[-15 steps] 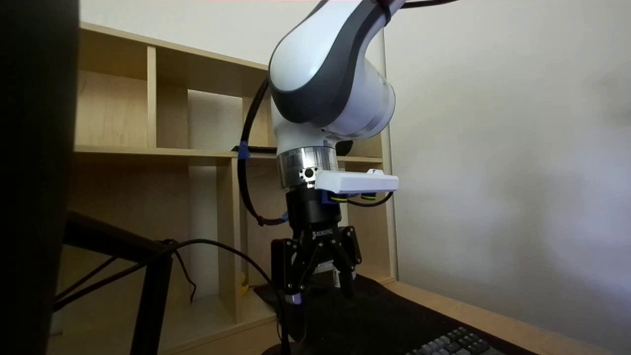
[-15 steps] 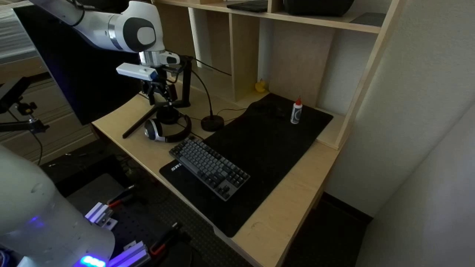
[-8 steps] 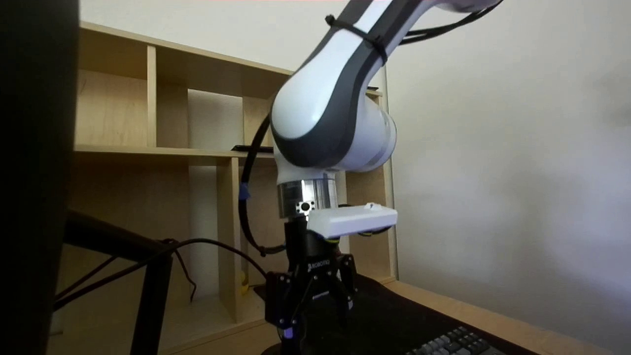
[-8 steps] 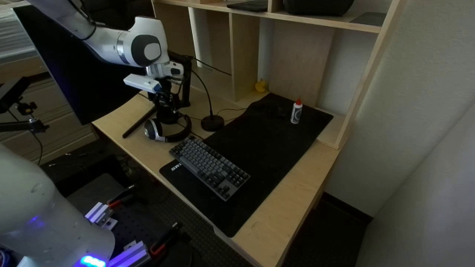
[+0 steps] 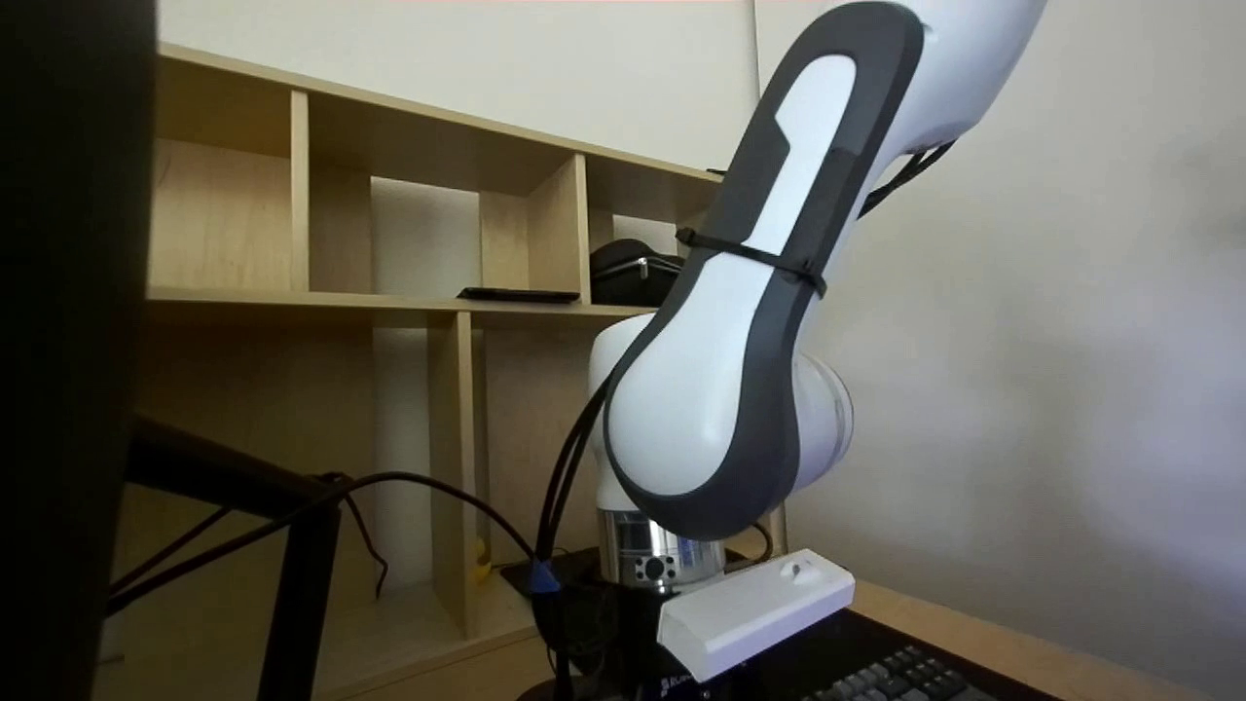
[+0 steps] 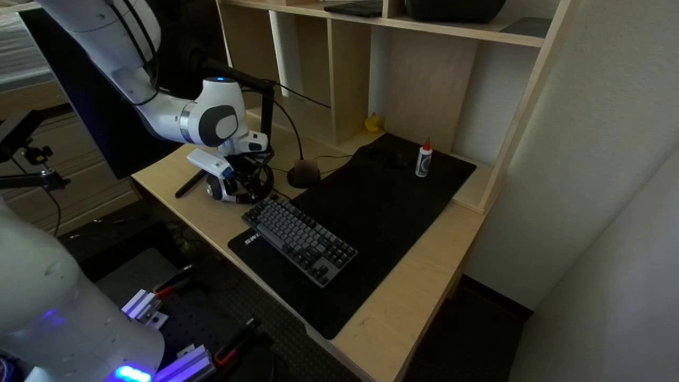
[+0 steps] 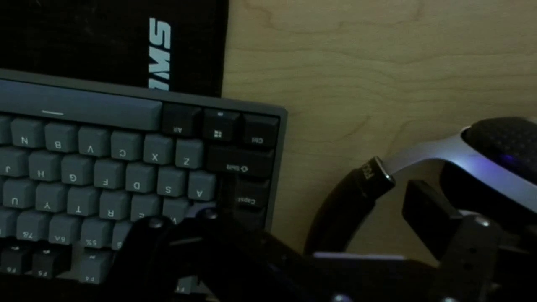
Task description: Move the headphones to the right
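The headphones [image 7: 436,149] lie on the table [image 6: 416,281] just past the end of the keyboard [image 7: 121,172], as I read it off the wrist view, one dark ear cup [image 7: 503,136] cropped by the edge. I have the fingers [image 7: 430,214] spread and released; seen from the wrist, the black headband [image 7: 346,205] runs between them, though whether either one brushes it I cannot tell. In an exterior view the arm [image 6: 170,118] reaches down over the headphones and hides part of them from me; a leg of the monitor stand [image 6: 190,184] lies near the ear cup. The keyboard sits mostly on a black mat [image 6: 382,196], its end jutting past the mat's edge. Farther along that mat, upright: a red-capped white bottle [image 6: 423,162]. By the shelf unit [image 6: 349,79], a yellow figure [image 6: 373,123], too small for me to name. Near the headphones, a thin dark stem [image 6: 293,126] rises above a round black base [image 6: 303,185], a blurred patch over its top. In an exterior view a white housing [image 5: 759,618] on the arm covers much of what hangs below it; the bottom of the view cuts off the rest.
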Robot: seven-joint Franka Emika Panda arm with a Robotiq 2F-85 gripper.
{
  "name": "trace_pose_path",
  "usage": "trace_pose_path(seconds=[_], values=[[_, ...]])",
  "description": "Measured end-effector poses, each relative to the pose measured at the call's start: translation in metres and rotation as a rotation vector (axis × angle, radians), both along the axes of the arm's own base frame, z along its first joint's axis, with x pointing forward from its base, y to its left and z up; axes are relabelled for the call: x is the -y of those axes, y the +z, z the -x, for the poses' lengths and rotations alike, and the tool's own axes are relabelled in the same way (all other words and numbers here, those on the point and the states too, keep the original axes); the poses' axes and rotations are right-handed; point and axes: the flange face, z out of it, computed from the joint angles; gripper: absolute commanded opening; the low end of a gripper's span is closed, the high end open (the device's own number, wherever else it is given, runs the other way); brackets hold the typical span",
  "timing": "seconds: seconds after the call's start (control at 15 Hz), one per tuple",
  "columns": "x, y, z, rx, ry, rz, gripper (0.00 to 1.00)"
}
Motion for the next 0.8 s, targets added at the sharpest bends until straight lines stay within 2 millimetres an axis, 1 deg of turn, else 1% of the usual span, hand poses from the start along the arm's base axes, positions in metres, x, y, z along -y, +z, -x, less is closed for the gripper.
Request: trace_pose_path(seconds=[0.13,0.2,0.33,0.47,0.6,0.67,0.8], values=[[-0.001,0.0,0.001,-0.001,0.0,0.001,1.0],[-0.001,-0.003,0.006,-0.012,-0.005,0.001,1.0],[-0.001,-0.014,0.023,-0.027,-0.029,-0.013,1.0],[-0.001,-0.022,0.036,-0.009,-0.093,-0.05,1.0],[-0.002,-0.024,0.045,0.019,-0.188,-0.104,1.0],[-0.006,-0.019,0.039,0.033,-0.22,-0.125,1.0],[-0.019,0.015,-0.001,0.078,-0.279,-0.176,1.0]])
